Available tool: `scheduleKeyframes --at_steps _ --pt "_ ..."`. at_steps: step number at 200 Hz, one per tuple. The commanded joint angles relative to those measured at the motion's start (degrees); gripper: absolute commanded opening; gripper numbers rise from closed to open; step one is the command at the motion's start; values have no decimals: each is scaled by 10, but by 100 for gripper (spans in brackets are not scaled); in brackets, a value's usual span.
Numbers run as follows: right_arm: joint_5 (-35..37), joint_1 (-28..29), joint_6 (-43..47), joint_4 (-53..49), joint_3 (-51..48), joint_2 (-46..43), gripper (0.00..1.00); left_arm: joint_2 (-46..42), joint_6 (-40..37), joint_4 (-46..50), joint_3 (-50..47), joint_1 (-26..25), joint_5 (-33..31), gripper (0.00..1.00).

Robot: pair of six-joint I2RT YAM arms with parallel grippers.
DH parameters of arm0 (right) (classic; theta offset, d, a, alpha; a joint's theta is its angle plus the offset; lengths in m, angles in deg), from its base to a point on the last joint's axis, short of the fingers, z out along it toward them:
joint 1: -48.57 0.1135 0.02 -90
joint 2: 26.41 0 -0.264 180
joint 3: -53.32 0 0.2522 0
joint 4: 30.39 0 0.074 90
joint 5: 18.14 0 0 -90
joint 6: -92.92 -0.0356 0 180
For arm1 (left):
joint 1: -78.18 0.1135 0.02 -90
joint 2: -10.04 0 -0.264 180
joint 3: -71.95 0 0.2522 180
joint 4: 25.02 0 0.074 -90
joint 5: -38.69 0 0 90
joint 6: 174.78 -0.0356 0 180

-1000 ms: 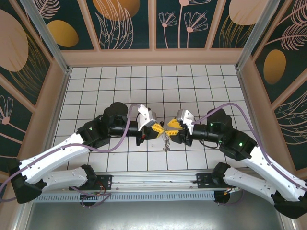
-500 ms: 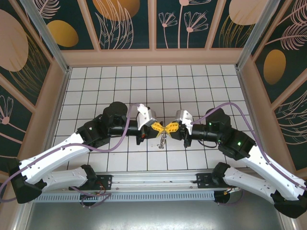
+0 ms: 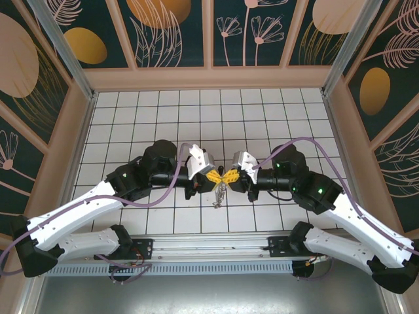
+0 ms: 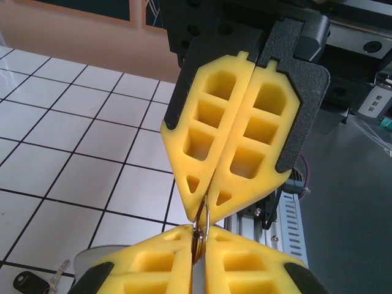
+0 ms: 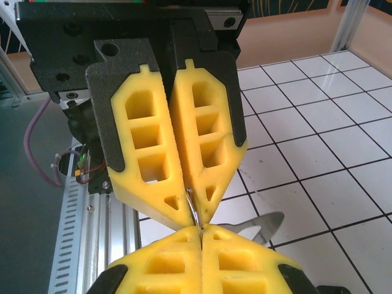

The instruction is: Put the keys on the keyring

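Centre: left gripper (image 3: 215,176) and right gripper (image 3: 230,175) both pinch the keyring (image 4: 198,240).
Uneven pull could slip it, dropping keys (image 3: 219,195).

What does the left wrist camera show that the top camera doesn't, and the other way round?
Left wrist, close up: a thin metal ring, pinched at one end by the left gripper and at the other by the right gripper.
Top camera: the whole left arm and right arm, purple cables and patterned walls.
Shared: the two shut grippers meeting tip to tip over white tiles, with keys close by.
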Motion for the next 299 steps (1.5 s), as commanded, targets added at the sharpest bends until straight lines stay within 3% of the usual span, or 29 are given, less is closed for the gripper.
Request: scheduleKeyframes --at_steps 1,19,67,88,116,153,180,198,227,266,299 --pt "-1 4 12 3 19 4 0 4 -13 -7 26 -4 25 6" --pt "-2 4 13 0 19 5 0 4 -15 -8 26 -4 24 0" --pt "14 4 15 -1 19 3 0 -2 -20 -5 25 -4 19 0" --pt "31 4 -1 13 5 -10 24 -10 -19 -6 18 -4 3 0" --pt "72 4 -31 26 -19 -31 45 -12 -3 -6 2 -3 -48 0" --pt "134 1 -86 43 -55 -59 58 -25 44 -34 -52 -3 -116 0" --pt "244 -24 -125 42 -74 -52 67 -46 71 -40 -92 -3 -180 0" --pt "244 -80 -150 33 -80 -17 68 -67 91 -52 -121 -3 -193 0" --pt "157 -175 -189 41 -88 51 66 -113 127 -79 -184 -3 -211 0" --pt "145 -178 -181 67 -95 142 66 -185 163 -130 -255 -3 -218 0" --pt "152 -166 -202 76 -71 234 73 -203 159 -128 -280 -3 -232 0"
